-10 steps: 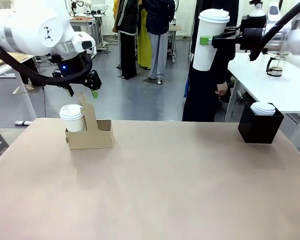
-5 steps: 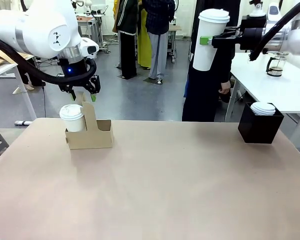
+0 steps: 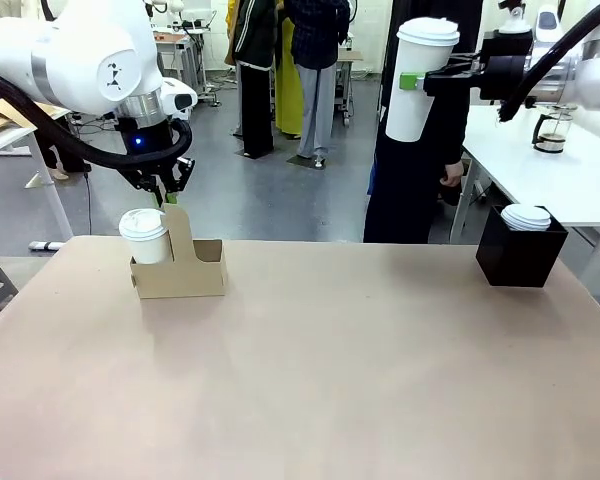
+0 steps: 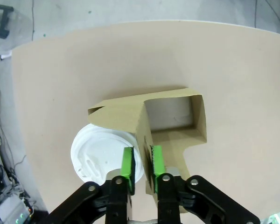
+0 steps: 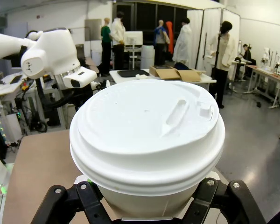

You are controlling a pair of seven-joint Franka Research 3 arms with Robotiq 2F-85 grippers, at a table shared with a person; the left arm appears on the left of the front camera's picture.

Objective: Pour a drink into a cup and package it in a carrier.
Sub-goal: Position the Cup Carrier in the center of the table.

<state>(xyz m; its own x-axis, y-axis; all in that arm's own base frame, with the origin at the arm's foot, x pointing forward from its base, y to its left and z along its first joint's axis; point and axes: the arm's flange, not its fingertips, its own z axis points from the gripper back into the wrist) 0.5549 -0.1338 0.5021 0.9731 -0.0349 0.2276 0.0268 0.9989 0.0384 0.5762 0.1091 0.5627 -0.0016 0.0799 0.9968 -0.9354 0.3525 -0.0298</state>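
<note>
The brown cardboard carrier stands at the table's far left with one lidded white cup in its left slot. My left gripper comes down from above and is still closing around the top of the carrier's upright handle. In the left wrist view the green pads stand apart on either side of that handle, with the cup's lid beside them and the other slot empty. High at the far right, my right gripper is shut on a second lidded cup, whose lid faces the right wrist camera. The carafe stands on a white side table.
A black square box holding a stack of white lids sits at the table's far right corner. A person in dark clothes stands at the far edge behind the raised cup. The brown tabletop stretches bare across the middle and front.
My left gripper turned, came down over the carrier's handle and went from wide open to partly closed around it. The right arm with its cup has stayed still.
</note>
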